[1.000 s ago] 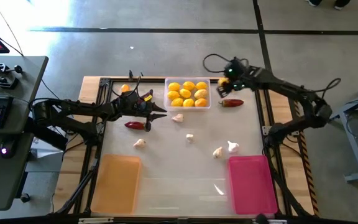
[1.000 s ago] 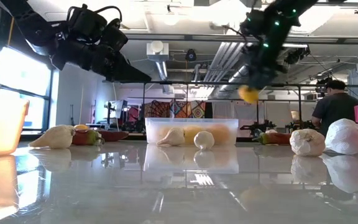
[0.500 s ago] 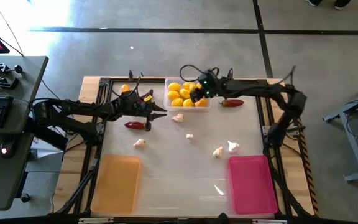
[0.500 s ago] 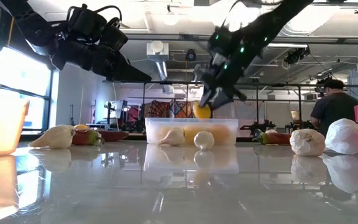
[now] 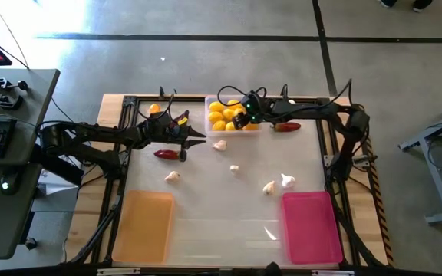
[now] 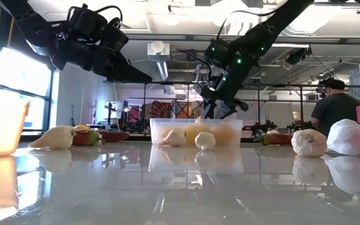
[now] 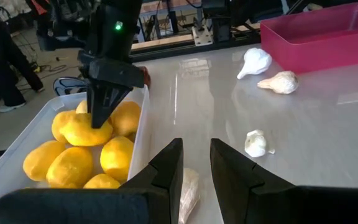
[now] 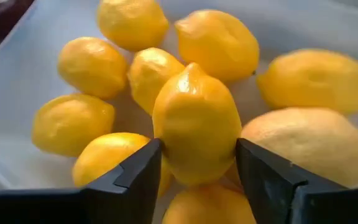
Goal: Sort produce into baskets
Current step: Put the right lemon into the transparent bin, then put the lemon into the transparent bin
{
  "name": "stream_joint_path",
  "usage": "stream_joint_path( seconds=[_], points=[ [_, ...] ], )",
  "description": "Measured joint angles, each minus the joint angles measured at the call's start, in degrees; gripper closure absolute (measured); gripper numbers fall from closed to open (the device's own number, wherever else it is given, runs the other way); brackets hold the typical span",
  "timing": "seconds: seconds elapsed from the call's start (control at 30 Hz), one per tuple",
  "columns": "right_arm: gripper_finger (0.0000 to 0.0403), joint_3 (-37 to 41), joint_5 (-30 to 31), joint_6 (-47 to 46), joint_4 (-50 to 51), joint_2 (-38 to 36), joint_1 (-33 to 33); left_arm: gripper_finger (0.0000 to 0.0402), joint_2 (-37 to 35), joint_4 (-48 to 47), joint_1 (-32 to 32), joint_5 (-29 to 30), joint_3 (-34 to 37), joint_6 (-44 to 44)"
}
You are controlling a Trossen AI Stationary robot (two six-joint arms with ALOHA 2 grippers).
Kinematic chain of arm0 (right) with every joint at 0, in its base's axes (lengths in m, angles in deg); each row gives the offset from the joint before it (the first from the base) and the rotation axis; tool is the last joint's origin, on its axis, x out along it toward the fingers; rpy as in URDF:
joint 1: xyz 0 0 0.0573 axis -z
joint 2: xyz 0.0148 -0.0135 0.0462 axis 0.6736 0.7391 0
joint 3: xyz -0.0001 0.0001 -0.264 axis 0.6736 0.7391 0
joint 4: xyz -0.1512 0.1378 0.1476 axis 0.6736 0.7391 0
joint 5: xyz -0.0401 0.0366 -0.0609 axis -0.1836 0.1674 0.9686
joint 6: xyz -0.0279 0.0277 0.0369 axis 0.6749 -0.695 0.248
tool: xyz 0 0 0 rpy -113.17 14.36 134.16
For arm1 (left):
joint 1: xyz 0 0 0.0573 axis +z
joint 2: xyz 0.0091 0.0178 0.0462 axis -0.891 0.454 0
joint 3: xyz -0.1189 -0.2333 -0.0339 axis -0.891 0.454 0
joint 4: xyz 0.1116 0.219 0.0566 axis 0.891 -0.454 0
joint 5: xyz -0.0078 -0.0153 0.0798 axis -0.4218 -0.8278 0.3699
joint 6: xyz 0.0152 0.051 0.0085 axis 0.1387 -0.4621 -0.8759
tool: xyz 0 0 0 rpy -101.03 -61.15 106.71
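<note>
The clear tray (image 5: 232, 115) stands at the table's far middle with several yellow lemons (image 7: 79, 162) in it. My right gripper (image 5: 242, 115) is down in this tray, opening around a lemon (image 8: 196, 121); it also shows in the low view (image 6: 214, 111). My left gripper (image 5: 202, 139) hovers left of the tray, its fingers (image 7: 169, 168) a little apart and empty. A dark red chili (image 5: 167, 154) lies below it. The orange tray (image 5: 144, 226) and the pink tray (image 5: 311, 226) stand near the front edge. My right gripper has the lemon's two sides (image 8: 166, 146) between its two opening fingers, about the lemon's middle. The fingers (image 7: 104, 102) come from above, pointing down. The lemon (image 7: 86, 129) lies on top of the other lemons in the clear tray.
Several garlic bulbs lie on the table's middle (image 5: 219, 144), (image 5: 234, 169), (image 5: 173, 176), (image 5: 268, 186), (image 5: 287, 180). A second chili (image 5: 285, 127) lies right of the clear tray. One lemon (image 5: 154, 109) lies at the far left. A person (image 6: 336, 109) stands beyond the table.
My right gripper has carried the lemon from beyond the clear tray's right end toward the table's left, over the tray, and down onto the lemons inside. It is now opening to let the lemon go.
</note>
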State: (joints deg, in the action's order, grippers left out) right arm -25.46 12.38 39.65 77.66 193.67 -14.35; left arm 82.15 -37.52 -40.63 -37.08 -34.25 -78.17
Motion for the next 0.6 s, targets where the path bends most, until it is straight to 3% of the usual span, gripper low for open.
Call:
stream_joint_path(
  seconds=[0.2, 0.33, 0.47, 0.6],
  points=[
    [0.0156, -3.7, 0.0, 5.9, 2.1, -1.8, -1.2, 0.0335, 0.0, -0.1, 0.0, 0.0, 0.0, 0.3],
    [0.0160, -5.8, 2.7, 8.8, 2.8, -1.9, -2.0, 0.0335, 0.0, -0.1, 0.0, 0.0, 0.0, 0.3],
    [0.0220, -4.9, 5.1, 10.1, 3.1, -1.3, -2.6, 0.0335, 0.0, -0.1, 0.0, 0.0, 0.0, 0.4],
    [0.0322, -2.9, 5.6, 10.1, 1.7, -1.3, -2.7, 0.0335, 0.0, -0.1, 0.0, 0.0, 0.0, 0.5]
  ],
)
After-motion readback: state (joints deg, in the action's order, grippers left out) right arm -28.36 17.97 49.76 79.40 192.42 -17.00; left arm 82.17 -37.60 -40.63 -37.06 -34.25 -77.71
